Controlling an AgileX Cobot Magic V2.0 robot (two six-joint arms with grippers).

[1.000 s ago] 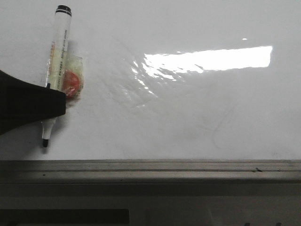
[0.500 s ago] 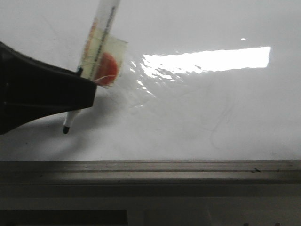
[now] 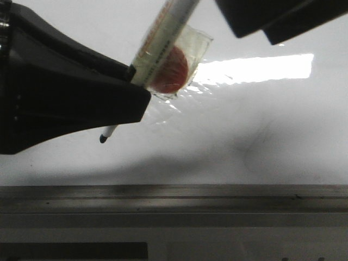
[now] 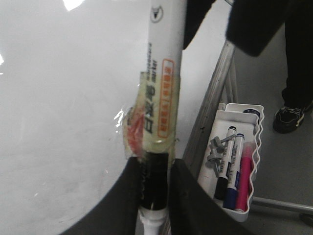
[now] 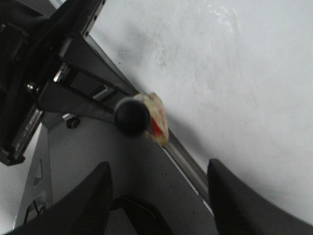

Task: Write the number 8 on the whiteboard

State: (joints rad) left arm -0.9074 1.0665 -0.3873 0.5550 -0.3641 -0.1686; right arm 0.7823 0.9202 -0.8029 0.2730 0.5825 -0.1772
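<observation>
The left pincer (image 3: pixel 142 97) is lifting the light, stiff marker (image 3: pixel 163 43) higher than before, clenching its lower barrel; right pincer (image 5: pixel 159 191) is released.

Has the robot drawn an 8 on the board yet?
No, the whiteboard shows only glare and faint grey smudges, while the marker held in the left gripper hangs with its tip clear of it.

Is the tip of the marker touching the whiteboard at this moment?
Cannot tell. In the front view the marker tip hangs over the whiteboard, held in the left gripper, but no view shows contact or a gap plainly.
</observation>
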